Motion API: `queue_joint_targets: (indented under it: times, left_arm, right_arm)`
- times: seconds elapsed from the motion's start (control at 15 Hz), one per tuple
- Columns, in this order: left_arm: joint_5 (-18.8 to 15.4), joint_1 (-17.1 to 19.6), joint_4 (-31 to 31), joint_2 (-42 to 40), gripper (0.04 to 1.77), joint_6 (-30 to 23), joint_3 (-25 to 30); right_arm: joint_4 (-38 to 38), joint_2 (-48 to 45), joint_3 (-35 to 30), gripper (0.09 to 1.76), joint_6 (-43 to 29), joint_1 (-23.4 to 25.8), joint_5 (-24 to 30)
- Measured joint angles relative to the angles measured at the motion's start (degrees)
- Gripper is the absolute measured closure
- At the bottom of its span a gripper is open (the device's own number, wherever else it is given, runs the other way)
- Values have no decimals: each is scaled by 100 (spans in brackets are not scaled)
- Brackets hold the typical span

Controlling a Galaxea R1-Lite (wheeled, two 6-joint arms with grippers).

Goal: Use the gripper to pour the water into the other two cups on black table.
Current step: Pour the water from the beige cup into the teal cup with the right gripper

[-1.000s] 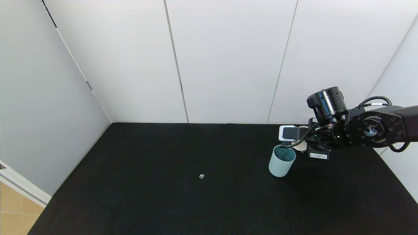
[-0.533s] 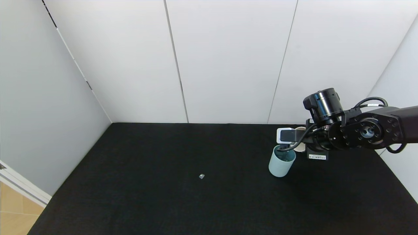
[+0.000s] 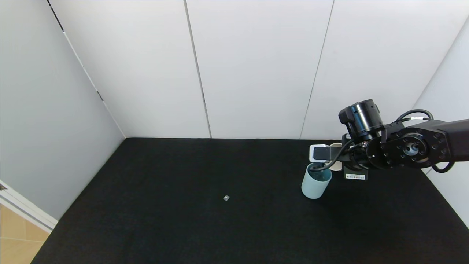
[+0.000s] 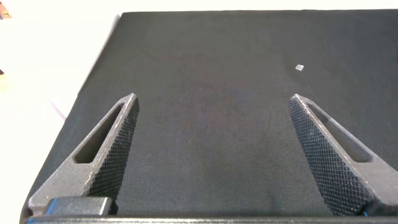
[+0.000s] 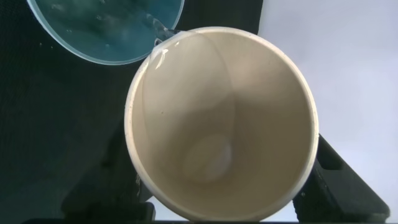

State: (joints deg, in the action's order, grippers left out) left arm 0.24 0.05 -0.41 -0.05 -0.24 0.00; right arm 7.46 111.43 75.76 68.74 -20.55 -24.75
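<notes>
My right gripper (image 3: 338,162) is shut on a cream-white cup (image 3: 335,161) and holds it tipped on its side above the teal-green cup (image 3: 316,181), which stands upright on the black table (image 3: 183,220). In the right wrist view the cream cup (image 5: 221,118) fills the frame with its mouth toward the camera. A thin stream of water (image 5: 163,28) runs from its rim into the teal cup (image 5: 106,28), which holds water. The periwinkle blue cup is out of view. My left gripper (image 4: 214,99) is open and empty above bare table.
A small silver-white block (image 3: 226,198) lies on the table near the middle and also shows in the left wrist view (image 4: 300,67). White panel walls (image 3: 256,73) enclose the table at the back and sides.
My right arm has shifted slightly left with the cream cup, keeping it tipped over the teal cup. The teal cup and the small block have not moved.
</notes>
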Motion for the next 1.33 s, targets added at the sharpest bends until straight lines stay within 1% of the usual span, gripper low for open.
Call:
queue_joint_targets:
  times: [0.4, 1.0, 1.2, 1.33]
  left_arm:
    - [-2, 0, 0, 0, 9, 0, 0]
    - [-2, -2, 0, 0, 9, 0, 0]
    - [0, 0, 0, 0, 9, 0, 0]
    - [0, 0, 0, 0, 9, 0, 0]
  right_arm:
    - [-2, -5, 0, 55, 129, 0, -102]
    - [-9, -7, -18, 55, 155, 0, -107]
    - [-16, -22, -46, 55, 9, -6, -16]
    - [-11, -24, -90, 55, -386, -2, 260]
